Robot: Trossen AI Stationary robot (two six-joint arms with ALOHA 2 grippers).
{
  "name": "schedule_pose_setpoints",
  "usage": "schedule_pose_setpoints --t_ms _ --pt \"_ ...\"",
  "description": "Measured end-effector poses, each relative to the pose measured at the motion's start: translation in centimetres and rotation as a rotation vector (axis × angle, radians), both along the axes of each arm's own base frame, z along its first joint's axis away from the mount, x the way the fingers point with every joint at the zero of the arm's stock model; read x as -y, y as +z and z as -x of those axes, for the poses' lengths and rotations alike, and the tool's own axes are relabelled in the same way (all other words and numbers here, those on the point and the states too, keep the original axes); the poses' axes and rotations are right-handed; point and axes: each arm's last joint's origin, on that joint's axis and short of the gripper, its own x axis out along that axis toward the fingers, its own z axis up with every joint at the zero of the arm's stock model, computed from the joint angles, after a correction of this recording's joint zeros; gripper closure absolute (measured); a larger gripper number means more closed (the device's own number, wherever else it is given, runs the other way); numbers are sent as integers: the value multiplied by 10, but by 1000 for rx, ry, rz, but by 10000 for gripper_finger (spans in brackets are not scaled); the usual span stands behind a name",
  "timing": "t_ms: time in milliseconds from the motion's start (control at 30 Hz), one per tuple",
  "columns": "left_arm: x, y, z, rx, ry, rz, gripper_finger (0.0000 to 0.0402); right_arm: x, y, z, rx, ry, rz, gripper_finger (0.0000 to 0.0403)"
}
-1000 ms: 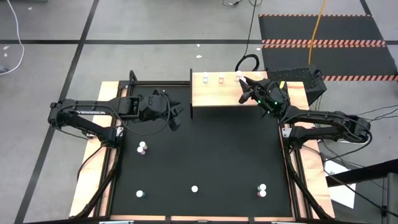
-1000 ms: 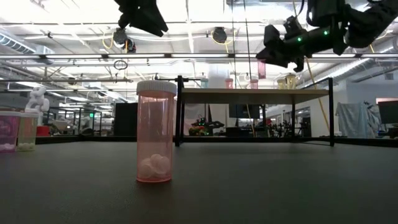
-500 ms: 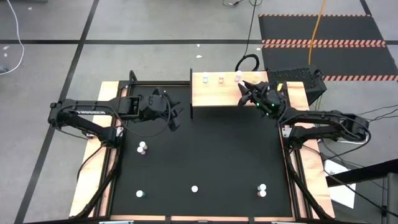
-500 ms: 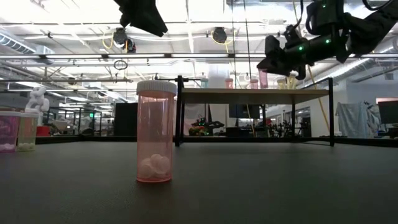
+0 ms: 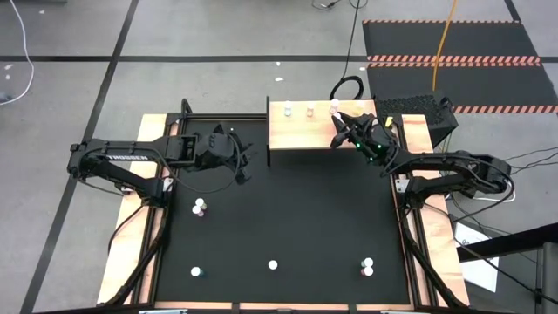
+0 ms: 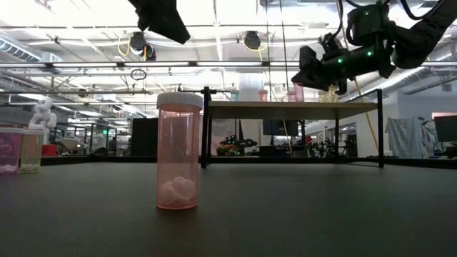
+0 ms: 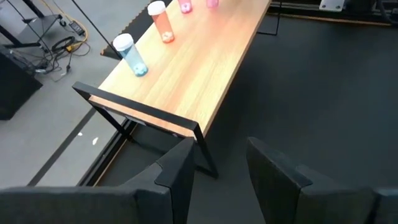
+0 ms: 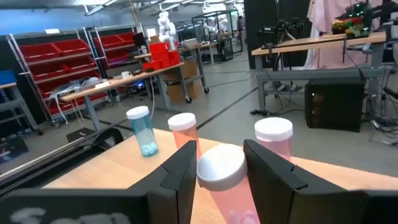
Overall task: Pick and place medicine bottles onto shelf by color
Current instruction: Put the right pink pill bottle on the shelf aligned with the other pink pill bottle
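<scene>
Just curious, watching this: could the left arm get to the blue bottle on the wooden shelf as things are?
Probably yes. The left gripper is empty with jaws apart, facing the shelf. The blue bottle stands nearest its end, with bare board around it. The right gripper is busy with a pink bottle at the other end.

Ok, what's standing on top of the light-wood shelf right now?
On the light-wood shelf stand a blue white-capped bottle, an orange one and a pink one. A fourth pink bottle sits in the right gripper jaws; its base is hidden, so contact is unclear.
</scene>
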Motion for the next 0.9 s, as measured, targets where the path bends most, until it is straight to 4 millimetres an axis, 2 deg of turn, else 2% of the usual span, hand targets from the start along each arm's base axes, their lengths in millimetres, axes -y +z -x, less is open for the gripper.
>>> schedule_pose_setpoints --t_ms 900 --pt "0 0 0 4 10 13 254 2 -3 1 39 -34 -75 284"
